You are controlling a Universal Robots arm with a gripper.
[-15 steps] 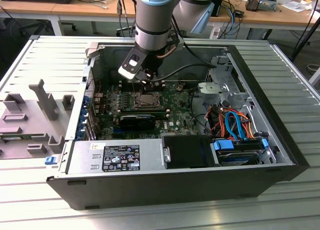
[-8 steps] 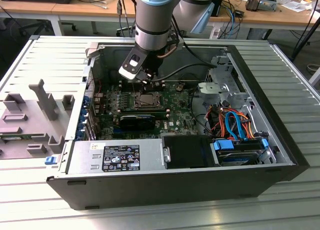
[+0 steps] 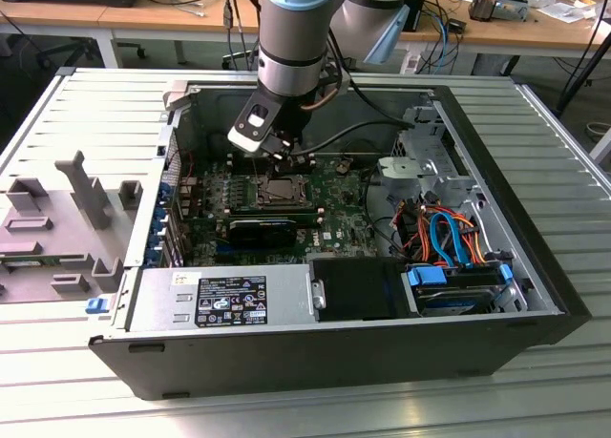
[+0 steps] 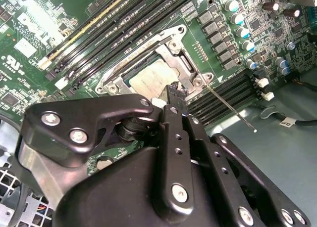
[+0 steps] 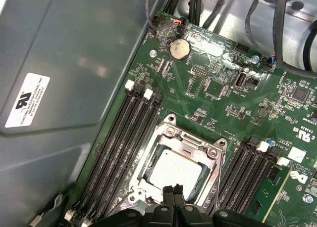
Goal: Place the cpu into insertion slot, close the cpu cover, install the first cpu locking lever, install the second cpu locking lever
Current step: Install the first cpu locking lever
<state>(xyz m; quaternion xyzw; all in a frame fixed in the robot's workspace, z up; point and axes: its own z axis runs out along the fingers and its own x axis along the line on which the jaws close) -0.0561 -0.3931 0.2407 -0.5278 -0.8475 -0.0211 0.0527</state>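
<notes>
The chip (image 5: 176, 170) sits in its socket (image 5: 147, 160) under the metal cover (image 5: 190, 139) — flat, stiff, fragile. The thin wire lever (image 4: 230, 107) beside it looks springy — best pushed near its end. The gripper (image 5: 173, 190) hovers over the socket's edge, jaws together, empty.

The computer case (image 3: 334, 357) lies open on the tabletop (image 3: 57, 390), fixture blocks (image 3: 67, 219) beside it at the exterior view's left; inside, the power supply (image 3: 220, 300) sits along the near wall, the drive bay (image 3: 458, 285) at the exterior view's right, the motherboard (image 5: 218, 73) behind the supply. The cpu (image 5: 176, 170) lies in the insertion slot (image 3: 284, 192) mid-board, the cpu cover (image 5: 198, 144) down around its edges; memory slots (image 5: 124, 138) flank the slot on two sides; the pincer (image 5: 173, 190) hangs just over the slot's edge.
</notes>
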